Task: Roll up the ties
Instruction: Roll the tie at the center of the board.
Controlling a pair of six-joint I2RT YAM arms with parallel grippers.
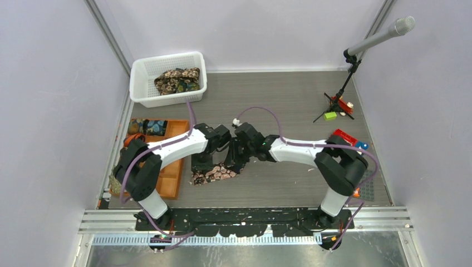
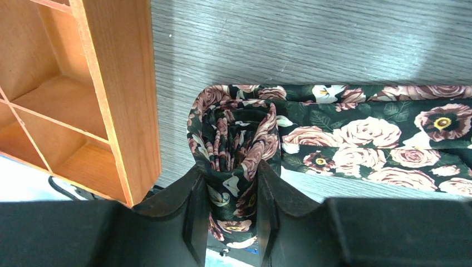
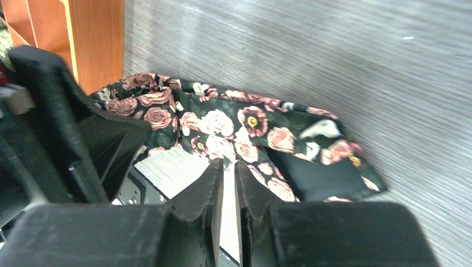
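Top view: floral tie [image 1: 214, 174] lies just right of the tray [image 1: 171, 178]. More ties [image 1: 177, 80] wait in the basket [image 1: 139, 83] beyond the tray.
Left wrist: left gripper [image 2: 231, 178] clamps the started roll, the rest lies flat.
Right wrist: right gripper [image 3: 229, 167] has jaws nearly together at the tie's edge, hold unclear.
Judging from this, early in the task.

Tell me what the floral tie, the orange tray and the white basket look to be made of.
The floral tie: soft printed fabric, slight sheen at most; it folds and bunches into rolled layers. The orange tray: looks like wood, matt orange finish; thick flat walls with faint grain. The white basket: probably moulded plastic, smooth; regular mesh holes in stiff walls.
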